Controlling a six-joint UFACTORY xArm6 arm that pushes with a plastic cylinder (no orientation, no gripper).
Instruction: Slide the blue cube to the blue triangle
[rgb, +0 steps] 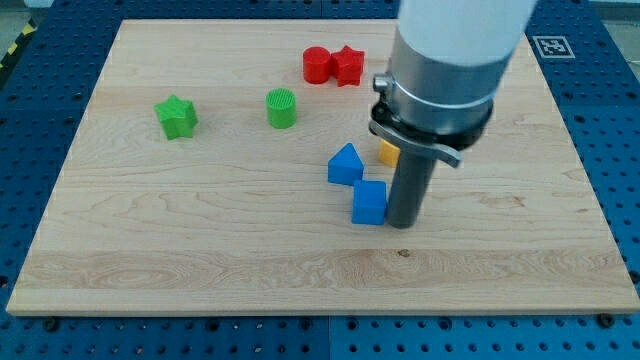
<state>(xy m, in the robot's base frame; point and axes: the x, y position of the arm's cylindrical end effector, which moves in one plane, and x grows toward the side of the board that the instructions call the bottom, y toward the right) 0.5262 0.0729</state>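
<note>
My tip (400, 224) touches the blue cube (369, 203) on its right; cube beside blue triangle (345, 165), evidently delivered; no jaws fitted, nothing held.

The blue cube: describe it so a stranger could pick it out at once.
Start at the wooden board and find the dark rod coming down near its middle. My tip rests right beside the blue cube, on the cube's right in the view. The blue triangle just above it has a peaked top; the cube is square.
</note>
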